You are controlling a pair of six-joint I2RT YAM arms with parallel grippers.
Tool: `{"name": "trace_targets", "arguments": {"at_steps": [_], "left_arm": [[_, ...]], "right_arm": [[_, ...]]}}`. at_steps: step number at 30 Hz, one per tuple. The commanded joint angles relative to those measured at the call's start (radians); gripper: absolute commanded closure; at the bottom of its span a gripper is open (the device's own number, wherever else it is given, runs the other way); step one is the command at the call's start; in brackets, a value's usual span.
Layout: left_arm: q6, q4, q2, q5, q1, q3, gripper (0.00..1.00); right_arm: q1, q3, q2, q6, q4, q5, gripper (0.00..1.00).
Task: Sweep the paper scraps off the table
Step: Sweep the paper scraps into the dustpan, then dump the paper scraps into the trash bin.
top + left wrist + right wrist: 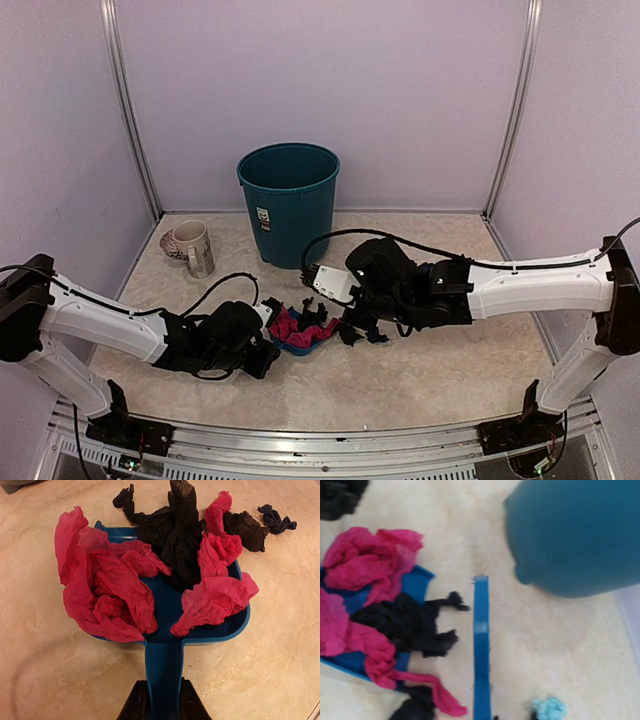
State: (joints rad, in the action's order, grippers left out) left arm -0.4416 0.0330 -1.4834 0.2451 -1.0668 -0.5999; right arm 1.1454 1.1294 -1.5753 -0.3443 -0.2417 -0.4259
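A blue dustpan lies flat on the table. My left gripper is shut on its handle, with dark fingers on both sides. Crumpled pink paper scraps and black ones fill the pan and spill over its front lip. A dark blue scrap lies just beyond on the table. In the right wrist view the blue brush runs straight out from my right gripper, whose fingers are hidden. A light teal scrap lies right of the brush. From above, the right gripper sits beside the dustpan.
A tall teal bin stands behind the pan at the back centre. A beige mug stands at the back left. Pale lilac walls close off the table on three sides, and a metal rail runs along its front.
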Motion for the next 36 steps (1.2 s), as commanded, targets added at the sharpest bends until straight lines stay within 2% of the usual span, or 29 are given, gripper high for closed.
{"name": "trace_targets", "arguments": {"at_steps": [1,8,28,36], "left_arm": [[0.001,-0.051,0.048,0.060,-0.008,0.017,1.00],[0.016,-0.072,0.131,0.114,-0.013,0.017,1.00],[0.031,-0.124,0.283,0.231,-0.046,-0.009,1.00],[0.042,-0.196,0.322,0.291,-0.084,-0.086,1.00]], "right_arm": [[0.010,-0.018,0.077,0.035,0.034,-0.094,1.00],[-0.006,-0.108,0.176,0.078,0.087,-0.185,1.00],[-0.024,-0.257,0.347,0.186,0.119,-0.219,1.00],[-0.023,-0.298,0.388,0.212,0.128,-0.237,1.00]]}}
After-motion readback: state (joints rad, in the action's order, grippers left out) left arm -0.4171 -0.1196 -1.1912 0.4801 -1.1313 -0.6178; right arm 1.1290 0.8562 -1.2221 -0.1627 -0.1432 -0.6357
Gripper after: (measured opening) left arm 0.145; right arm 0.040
